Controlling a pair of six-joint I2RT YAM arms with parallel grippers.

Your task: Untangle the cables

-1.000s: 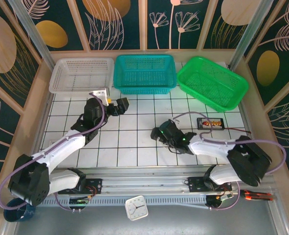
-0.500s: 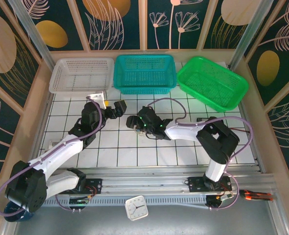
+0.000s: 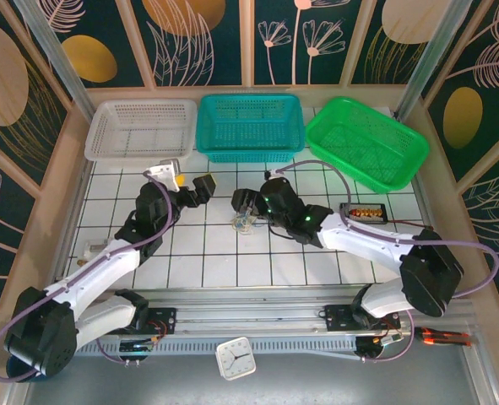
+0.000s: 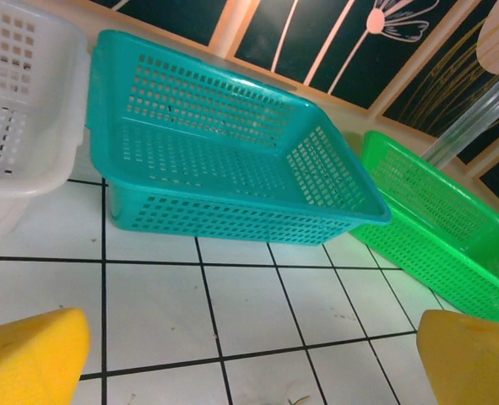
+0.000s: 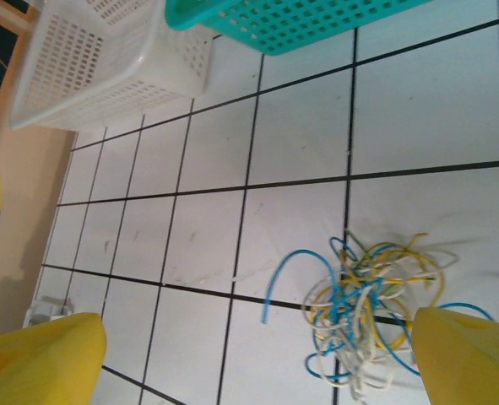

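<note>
Cables [image 5: 367,312] now lie just below my right pincer [image 5: 253,359], which has swung in, spread apart; left pincer [image 4: 251,359] spread too. Grasp possible.

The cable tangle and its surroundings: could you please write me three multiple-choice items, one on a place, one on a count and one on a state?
1. Where do the cables lie?
A) on the tiled table, by the right gripper
B) on the clock
C) draped over the left arm

2. How many containers stand along the table's far edge?
A) two
B) three
C) four

3. How do the right gripper's jaws stand?
A) shut on the cables
B) open, holding nothing
C) shut and empty

Key:
1 A: the right wrist view shows the cables resting on the white tiles.
2 B: a white basket, a teal basket and a green basket stand in a row.
3 B: the yellow fingertips stand wide apart, and the cables lie loose on the table.
</note>
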